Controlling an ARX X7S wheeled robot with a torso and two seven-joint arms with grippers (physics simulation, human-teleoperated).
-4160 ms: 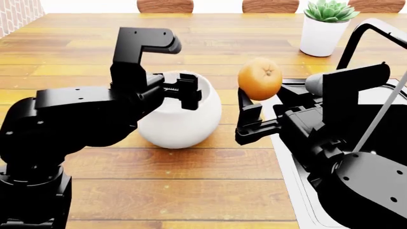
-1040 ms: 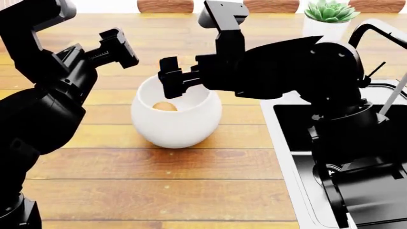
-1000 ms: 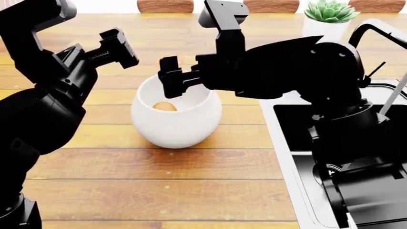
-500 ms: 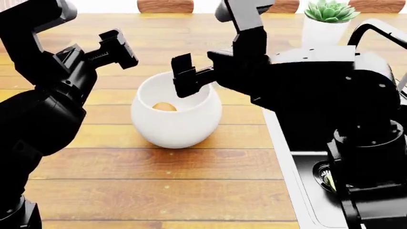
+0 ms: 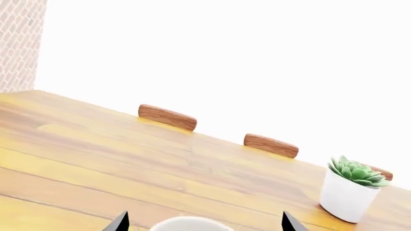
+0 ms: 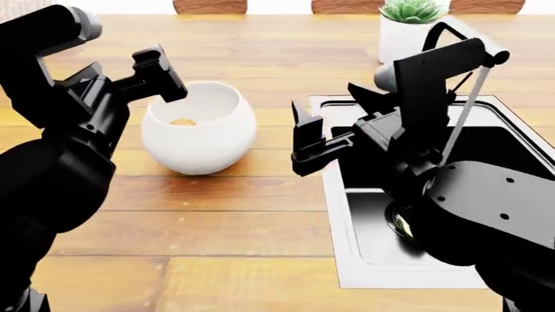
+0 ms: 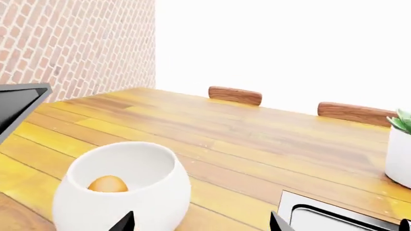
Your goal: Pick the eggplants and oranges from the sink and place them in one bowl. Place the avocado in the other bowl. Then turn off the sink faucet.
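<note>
Wooden counter (image 6: 217, 221), orange (image 7: 107, 184) inside large white bowl (image 6: 199, 130)

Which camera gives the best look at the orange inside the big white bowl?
The right wrist view: the orange sits unobstructed inside the white bowl. The head view shows only a small sliver of it. The left wrist view catches just the bowl's rim, no orange.

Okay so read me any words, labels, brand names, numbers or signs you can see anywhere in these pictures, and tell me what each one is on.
None: no view shows any readable text.
Large plain glossy white bowl: no print.
Small white plant pot holding a green succulent: no label.
Tall black arched faucet and brushed-steel sink rim: no marking.
Both black grippers, left and right: no brand or number visible.
Red brick wall and wooden tabletop: no signs.
</note>
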